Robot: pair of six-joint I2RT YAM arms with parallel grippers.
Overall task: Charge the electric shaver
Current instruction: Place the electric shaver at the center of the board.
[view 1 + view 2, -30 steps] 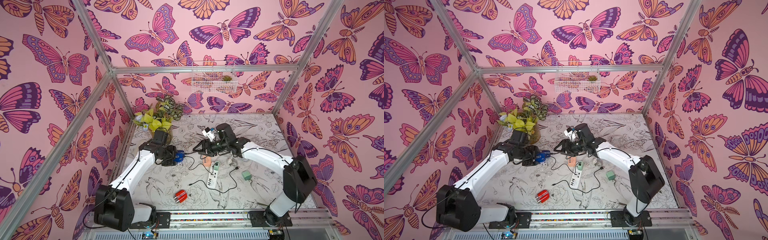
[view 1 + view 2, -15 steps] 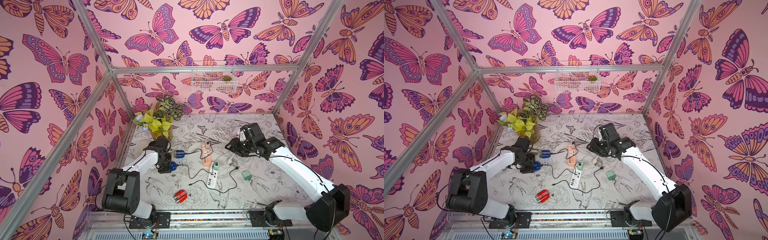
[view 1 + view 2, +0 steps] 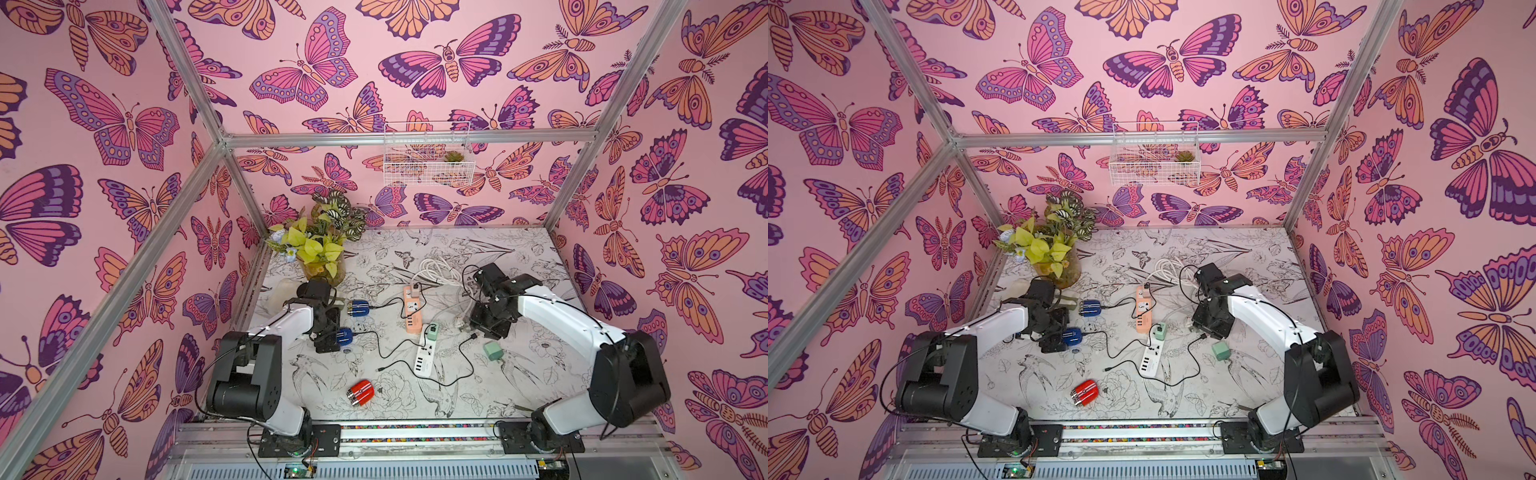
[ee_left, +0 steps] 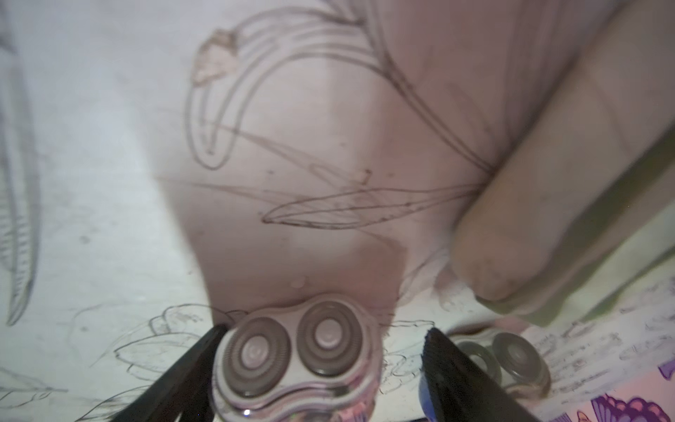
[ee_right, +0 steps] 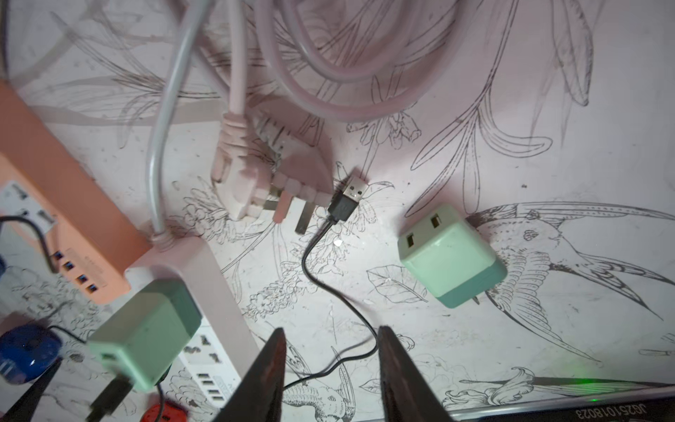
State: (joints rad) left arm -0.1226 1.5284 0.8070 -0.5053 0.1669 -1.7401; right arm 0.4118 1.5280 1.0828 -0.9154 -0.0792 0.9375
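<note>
**Tabletop layout: shavers L, strips ctr, adapter & cords R**

Potted plant [image 3: 322, 249] stood in rear-L corner of tabletop [image 3: 519, 257], w/ wall basket [image 3: 428, 153] on the back wall above. Rear shaver [image 3: 359, 308] lay just in front of the plant. Mid shaver [image 3: 345, 335] lay just before it, btwn the fingers of left pincer [image 4: 325, 334]. Front shaver [image 3: 360, 392] lay alone nr the front edge. Rear strip [image 3: 412, 309] lay at ctr, front strip [image 3: 424, 357] just before it, w/ plugged adapter [image 3: 432, 331] on the front strip's rear end. Cable coil [image 3: 436, 270] lay behind & R of rear strip. Loose adapter [image 3: 493, 350] sat R of front strip, apart, w/ USB plug [image 5: 347, 199] btwn them, nr right pincer [image 5: 330, 329].
</note>
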